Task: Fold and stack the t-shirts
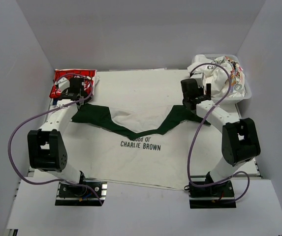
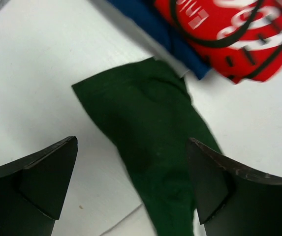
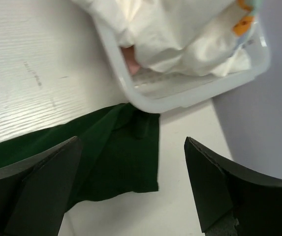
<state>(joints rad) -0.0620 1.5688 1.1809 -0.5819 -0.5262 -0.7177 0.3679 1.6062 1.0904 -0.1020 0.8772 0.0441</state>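
Looking down from the top camera: dark green sleeves and shoulders lie in a long sagging band across the middle of the desk, part of the off-white t-shirt [image 1: 145,162], which is spread flat with its "Charlie Brown" print facing up.

Left gripper [image 2: 132,145] – jaws spread wide, nothing pinched. It hangs over the left end of the green band, toward the desk's left edge. In the left wrist view the green cloth runs up between the two fingers, nearer the right-hand one, with bare white desk on either side.

Right gripper [image 3: 131,142] – jaws also spread wide, nothing between them gripped. It hangs over the right end of the green band. In the right wrist view that end lies crumpled below the gap, its far edge tucked against the near wall of the white basket [image 3: 180,101].

Red t-shirt [image 1: 64,78] with white script sits folded at the far left corner of the desk, just beyond the left gripper. The basket stands at the far right corner, holding bunched white cloth.
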